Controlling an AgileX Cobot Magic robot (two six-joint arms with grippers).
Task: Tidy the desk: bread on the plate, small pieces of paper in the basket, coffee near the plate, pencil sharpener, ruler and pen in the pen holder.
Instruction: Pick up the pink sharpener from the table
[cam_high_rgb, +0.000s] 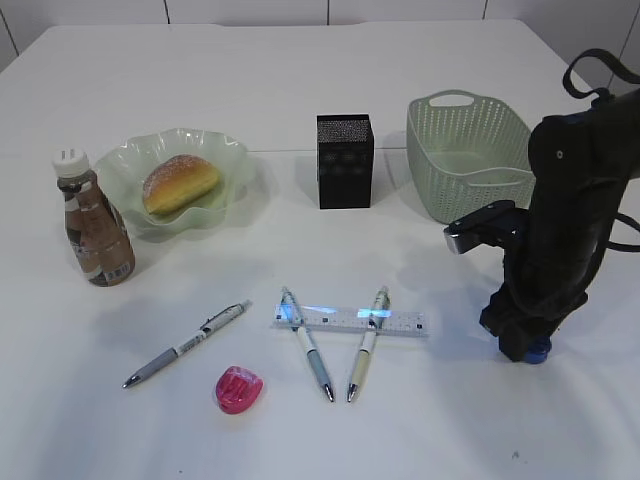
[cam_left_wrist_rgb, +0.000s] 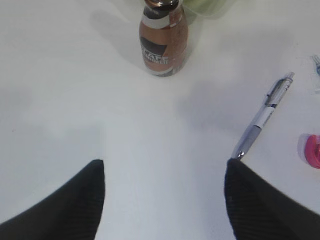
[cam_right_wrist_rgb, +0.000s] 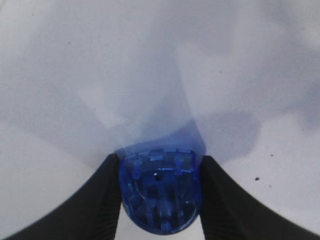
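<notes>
Coffee (cam_left_wrist_rgb: 163, 42) label: print blurred, unreadable. Ruler (cam_high_rgb: 350, 320) marks too fine to read.

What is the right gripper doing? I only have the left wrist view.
Observer: The right gripper is down at the tabletop, with its fingers against both sides of a blue sharpener.
Operator: Is the bread on the plate yet?
Observer: Yes, the bread lies in the plate.
Operator: Are there pens besides the one I see?
Observer: Two more pens lie crossing the ruler.
</notes>
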